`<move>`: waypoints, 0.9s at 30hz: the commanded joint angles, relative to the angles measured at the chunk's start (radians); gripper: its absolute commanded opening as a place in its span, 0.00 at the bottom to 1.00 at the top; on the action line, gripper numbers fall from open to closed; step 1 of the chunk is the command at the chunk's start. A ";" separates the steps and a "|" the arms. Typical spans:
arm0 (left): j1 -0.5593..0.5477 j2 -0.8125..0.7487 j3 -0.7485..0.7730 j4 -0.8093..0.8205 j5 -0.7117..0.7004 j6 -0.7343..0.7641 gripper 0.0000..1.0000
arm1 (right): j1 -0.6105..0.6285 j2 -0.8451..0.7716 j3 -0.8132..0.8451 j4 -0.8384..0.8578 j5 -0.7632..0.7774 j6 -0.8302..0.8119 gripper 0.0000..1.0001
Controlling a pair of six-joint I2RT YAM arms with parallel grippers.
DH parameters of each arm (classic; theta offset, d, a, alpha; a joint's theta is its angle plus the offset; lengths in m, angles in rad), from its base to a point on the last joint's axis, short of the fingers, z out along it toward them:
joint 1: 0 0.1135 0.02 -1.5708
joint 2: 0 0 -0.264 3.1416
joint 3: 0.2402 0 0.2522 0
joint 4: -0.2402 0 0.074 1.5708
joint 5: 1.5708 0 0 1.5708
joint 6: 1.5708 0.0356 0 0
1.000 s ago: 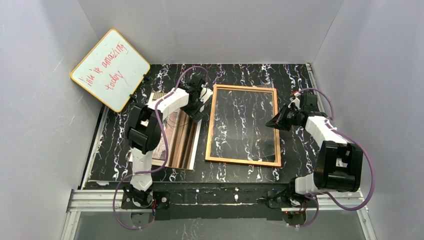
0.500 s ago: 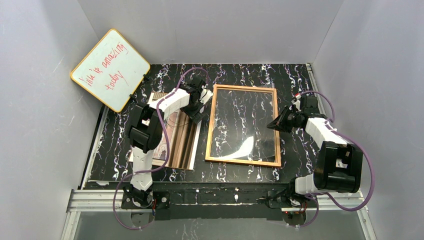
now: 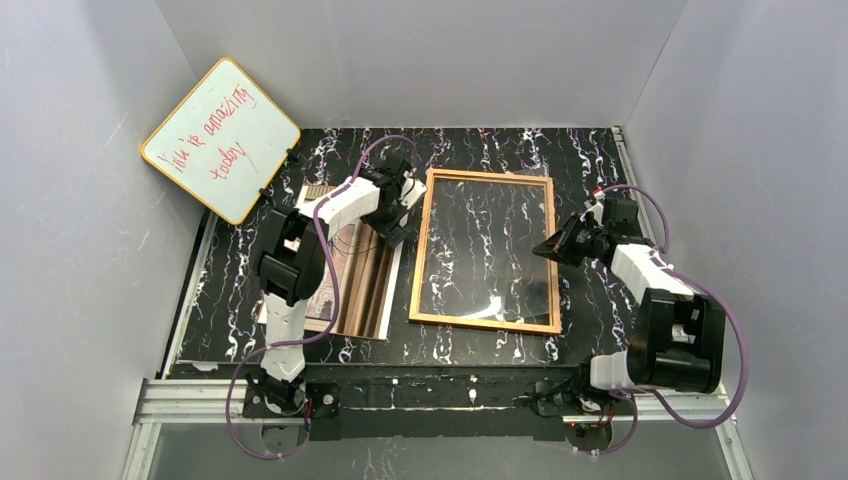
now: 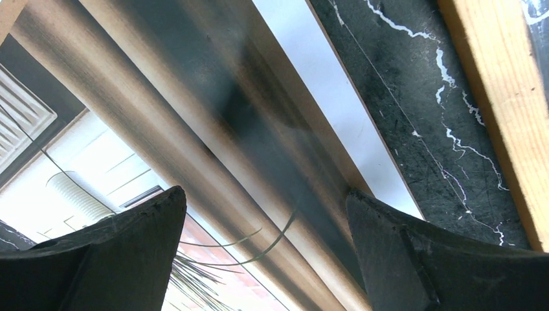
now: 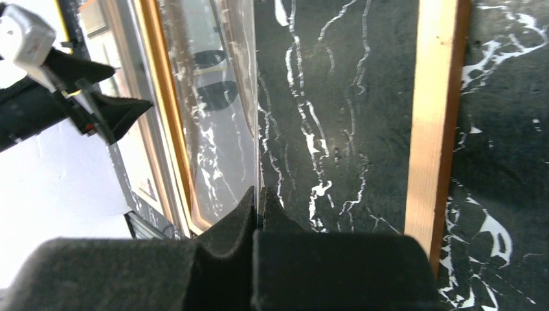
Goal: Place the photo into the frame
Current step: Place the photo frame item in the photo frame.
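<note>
The orange-brown frame (image 3: 424,250) lies flat in the middle of the table. Its clear pane (image 3: 490,250) is pinched at the right edge by my right gripper (image 3: 550,247), which is shut on it. In the right wrist view the thin pane (image 5: 220,97) runs up from between the shut jaws (image 5: 259,191), tilted above the frame's wooden rail (image 5: 434,116). The photo (image 3: 362,285) lies flat left of the frame, partly under my left arm. My left gripper (image 3: 398,212) hovers open just over the photo's curtain print (image 4: 194,116), near its white right margin, fingertips (image 4: 262,194) wide apart with nothing between them.
A yellow-edged whiteboard (image 3: 220,140) with red writing leans in the back left corner. Grey walls close in the table on three sides. The frame's left rail (image 4: 498,97) lies close to the right of the photo's edge.
My right gripper has hardly moved, and the glare on the pane has shifted. The left gripper has hardly moved.
</note>
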 commanded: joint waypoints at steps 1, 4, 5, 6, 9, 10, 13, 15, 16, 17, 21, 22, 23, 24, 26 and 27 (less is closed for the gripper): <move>-0.014 0.006 0.020 -0.023 0.021 -0.009 0.91 | -0.004 -0.102 -0.037 0.169 -0.141 0.025 0.01; -0.015 0.020 0.027 -0.023 0.040 -0.018 0.91 | -0.004 -0.154 -0.053 0.216 -0.184 0.035 0.01; -0.015 0.025 0.029 -0.022 0.045 -0.023 0.91 | -0.004 -0.166 -0.057 0.242 -0.197 0.036 0.01; -0.017 0.029 0.031 -0.022 0.052 -0.027 0.91 | -0.004 -0.176 -0.060 0.258 -0.208 0.039 0.01; -0.017 0.040 0.035 -0.023 0.064 -0.036 0.91 | -0.004 -0.190 -0.071 0.296 -0.240 0.047 0.01; -0.017 0.043 0.035 -0.023 0.067 -0.039 0.91 | -0.004 -0.191 -0.076 0.307 -0.253 0.052 0.01; -0.016 0.051 0.037 -0.024 0.070 -0.046 0.91 | -0.004 -0.192 -0.087 0.329 -0.273 0.060 0.01; -0.017 0.054 0.037 -0.024 0.074 -0.050 0.91 | -0.003 -0.194 -0.091 0.346 -0.297 0.064 0.01; -0.016 0.056 0.038 -0.025 0.078 -0.051 0.91 | -0.005 -0.198 -0.096 0.363 -0.312 0.067 0.01; -0.016 0.058 0.040 -0.027 0.081 -0.054 0.91 | -0.004 -0.204 -0.098 0.376 -0.324 0.071 0.01; -0.016 0.065 0.048 -0.031 0.087 -0.059 0.90 | -0.004 -0.201 -0.088 0.373 -0.329 0.065 0.01; -0.016 0.065 0.051 -0.032 0.088 -0.059 0.91 | -0.004 -0.196 -0.087 0.377 -0.333 0.067 0.01; -0.016 0.066 0.051 -0.032 0.088 -0.059 0.90 | -0.004 -0.193 -0.088 0.389 -0.342 0.074 0.01; -0.016 0.066 0.052 -0.035 0.087 -0.059 0.90 | -0.003 -0.193 -0.090 0.414 -0.353 0.086 0.01; -0.016 0.065 0.050 -0.039 0.088 -0.058 0.90 | -0.004 -0.193 -0.089 0.423 -0.358 0.096 0.01; -0.017 0.065 0.048 -0.039 0.089 -0.058 0.90 | -0.004 -0.190 -0.085 0.422 -0.356 0.092 0.01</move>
